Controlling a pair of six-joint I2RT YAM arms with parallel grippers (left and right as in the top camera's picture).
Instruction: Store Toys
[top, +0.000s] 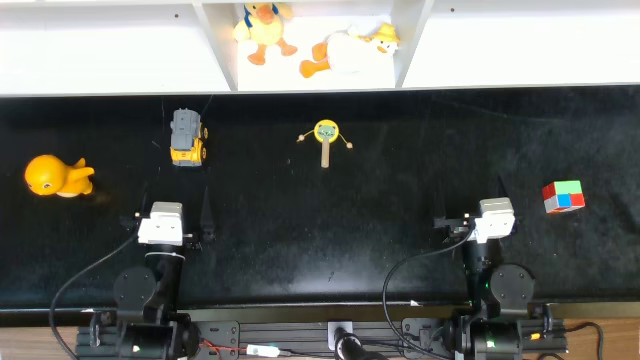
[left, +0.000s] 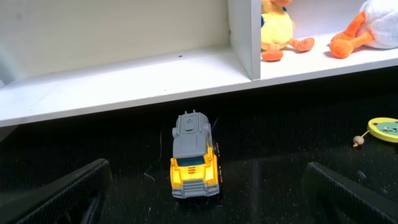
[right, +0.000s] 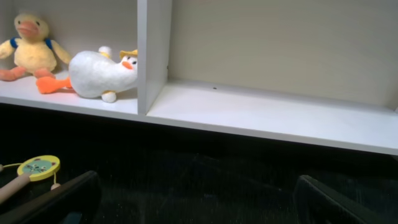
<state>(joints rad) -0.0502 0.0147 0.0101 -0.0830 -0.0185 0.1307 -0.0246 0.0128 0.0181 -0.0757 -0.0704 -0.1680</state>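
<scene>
my left pincer (top: 171, 212): jaws wide apart, empty | toy truck (left: 194, 163): likely rigid, light, may roll | grip: across its sides

Bright, even light; white shelf (top: 100, 50) glares; shadows faint.

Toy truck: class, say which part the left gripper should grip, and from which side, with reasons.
Probably grip the toy truck across its yellow lower body, one finger on each flank, coming down from above. It stands upright on its wheels, its length running toward the shelf; the flanks look flat and parallel, the grey top uneven.
</scene>
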